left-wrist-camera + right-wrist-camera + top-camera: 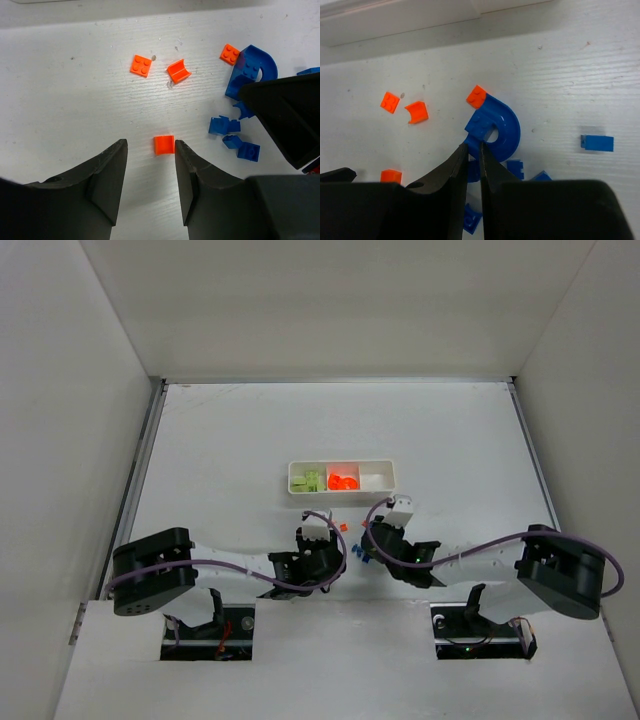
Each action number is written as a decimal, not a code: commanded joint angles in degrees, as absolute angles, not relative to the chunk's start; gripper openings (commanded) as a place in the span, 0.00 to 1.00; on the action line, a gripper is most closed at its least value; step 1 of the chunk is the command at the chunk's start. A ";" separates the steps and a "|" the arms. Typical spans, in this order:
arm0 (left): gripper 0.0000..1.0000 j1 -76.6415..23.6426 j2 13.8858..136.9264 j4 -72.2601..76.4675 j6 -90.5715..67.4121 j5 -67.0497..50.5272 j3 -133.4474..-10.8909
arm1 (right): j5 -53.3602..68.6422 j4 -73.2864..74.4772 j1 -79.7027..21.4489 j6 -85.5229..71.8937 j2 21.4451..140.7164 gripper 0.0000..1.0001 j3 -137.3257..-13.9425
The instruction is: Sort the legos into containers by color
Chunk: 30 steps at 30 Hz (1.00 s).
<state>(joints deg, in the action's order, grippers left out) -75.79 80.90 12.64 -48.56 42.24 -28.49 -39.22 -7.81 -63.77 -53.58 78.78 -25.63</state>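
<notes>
L hand (pixel 150 144) spread, orange lego (pixel 164 145) btwn tips. R hand (pixel 474 146) nearly closed, tips at blue arch (pixel 504 125) end.

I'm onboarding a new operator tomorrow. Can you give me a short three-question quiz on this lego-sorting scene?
1. True or false: every compartment of the white tray is filled.
2. The small brick at the mouth of the open left claw is: A blue, B orange, C green.
3. Which claw has its tips at the blue arch?
Key: 1 false, the right compartment looks empty; 2 B; 3 the right claw.
</notes>
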 commanded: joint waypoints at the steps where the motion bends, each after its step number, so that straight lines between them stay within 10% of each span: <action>1: 0.40 -75.45 79.45 13.89 -47.90 43.15 -28.21 | -42.19 -3.00 -63.50 -58.35 77.08 0.20 -24.87; 30: 0.41 -74.66 75.94 13.71 -47.02 43.15 -27.25 | -44.38 -4.75 -61.04 -52.46 84.90 0.18 -36.39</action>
<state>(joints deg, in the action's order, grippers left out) -75.16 78.30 12.64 -47.40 42.19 -28.42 -45.25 0.58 -62.39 -52.84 84.16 -36.05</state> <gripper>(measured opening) 0.404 0.187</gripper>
